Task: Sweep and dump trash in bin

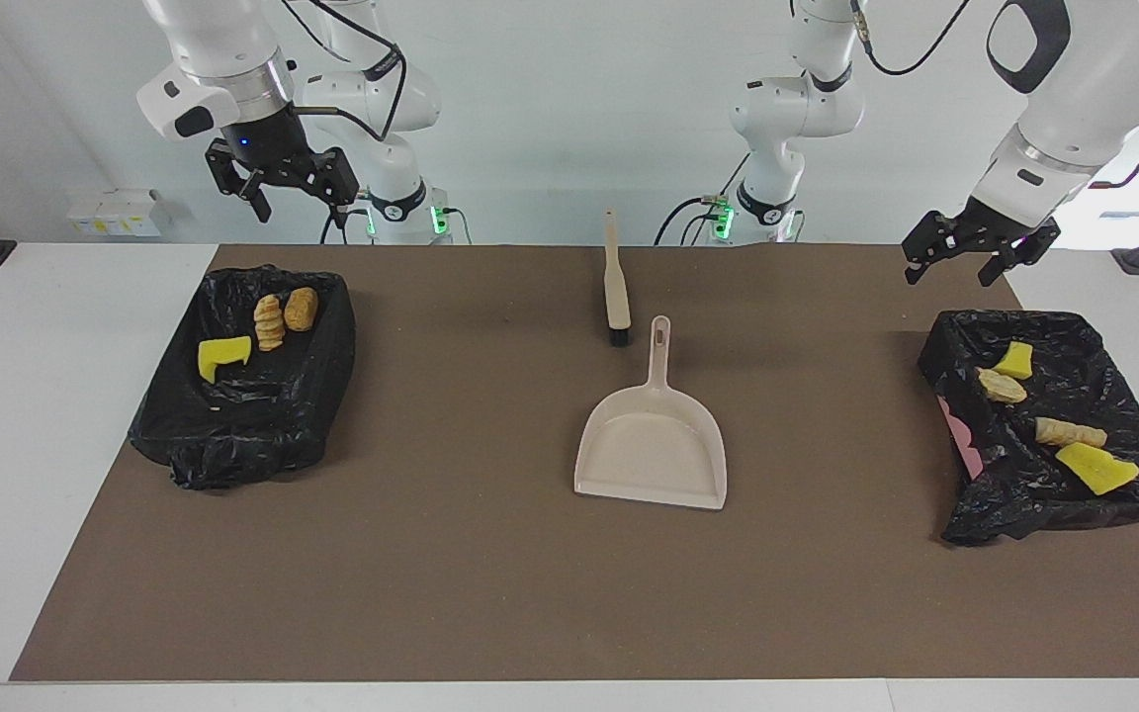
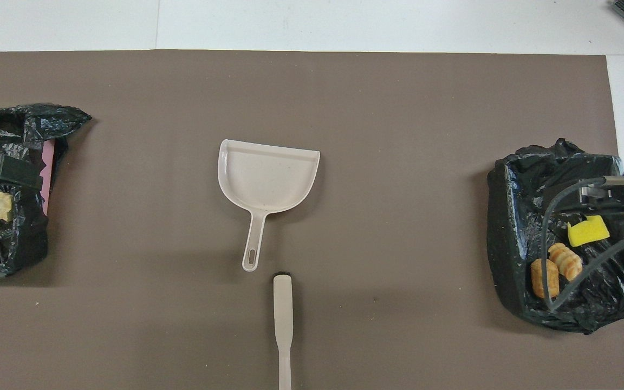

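While the room shows only a plain pale wall at the robots' end, the white tabletop (image 1: 55,415) carries a wide brown mat (image 1: 490,583) over most of its length. No brand, label or writing can be read anywhere.

Two bins lined with crumpled black bags sit on the mat, one at each end. The bin at the right arm's end (image 1: 233,425) holds three pieces of the trash: a yellow sponge piece (image 1: 223,356) and two brown bread-like lumps (image 1: 285,314) side by side. The bin at the left arm's end (image 1: 1024,494) has a strip of pink wall showing under its bag and holds the other four pieces (image 1: 1049,420), yellow sponge and tan lumps, spread across its liner.

Between the bins, near the middle of the mat, lies the beige dustpan (image 1: 651,450), empty, its handle pointing toward the robots. The beige brush (image 1: 615,287) lies just beside that handle's tip, nearer the robots, its dark bristles toward the pan.

The right gripper (image 1: 281,188) hangs in the air above its bin's nearer edge, fingers spread wide and holding nothing. The left gripper (image 1: 975,255) is raised over the mat beside its own bin, fingers likewise wide and empty.
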Controlling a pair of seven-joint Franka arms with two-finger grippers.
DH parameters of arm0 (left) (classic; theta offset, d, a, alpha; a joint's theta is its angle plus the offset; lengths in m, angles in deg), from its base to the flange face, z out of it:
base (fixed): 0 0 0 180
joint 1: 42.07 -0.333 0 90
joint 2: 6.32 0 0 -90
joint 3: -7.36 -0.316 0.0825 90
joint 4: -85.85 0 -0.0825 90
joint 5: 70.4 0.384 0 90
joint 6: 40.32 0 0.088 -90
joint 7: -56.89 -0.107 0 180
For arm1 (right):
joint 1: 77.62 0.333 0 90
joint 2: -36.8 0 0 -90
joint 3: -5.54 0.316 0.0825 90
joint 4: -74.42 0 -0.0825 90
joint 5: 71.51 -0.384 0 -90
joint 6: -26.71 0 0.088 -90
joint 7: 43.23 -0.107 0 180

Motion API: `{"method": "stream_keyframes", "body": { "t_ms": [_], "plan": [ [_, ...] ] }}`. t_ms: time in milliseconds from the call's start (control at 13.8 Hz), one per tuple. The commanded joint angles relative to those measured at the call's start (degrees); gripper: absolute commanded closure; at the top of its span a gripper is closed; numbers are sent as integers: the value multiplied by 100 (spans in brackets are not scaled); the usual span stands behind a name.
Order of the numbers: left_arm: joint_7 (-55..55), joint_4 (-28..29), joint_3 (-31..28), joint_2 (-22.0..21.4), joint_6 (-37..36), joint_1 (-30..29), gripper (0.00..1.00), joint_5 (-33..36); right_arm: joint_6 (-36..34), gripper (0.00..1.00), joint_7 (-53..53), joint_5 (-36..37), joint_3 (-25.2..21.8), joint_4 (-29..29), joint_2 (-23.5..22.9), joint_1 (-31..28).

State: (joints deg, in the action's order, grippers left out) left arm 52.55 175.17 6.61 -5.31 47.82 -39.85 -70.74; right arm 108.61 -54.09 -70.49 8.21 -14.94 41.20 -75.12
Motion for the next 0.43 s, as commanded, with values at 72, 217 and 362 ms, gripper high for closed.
{"method": "stream_keyframes", "body": {
  "t_ms": [72, 217, 362],
  "plan": [
    [-146, -98, -21, -5, -130, -20, 0, -27, -157, 0, 93, -5, 32, 77, -10, -74],
    [-155, -98, -21, -5, -104, -20, 0, -36, -157, 0, 93, -5, 32, 77, -10, -74],
    [-155, -98, -21, -5, -95, -20, 0, -36, -157, 0, 93, -5, 32, 77, -1, -74]
  ]
}}
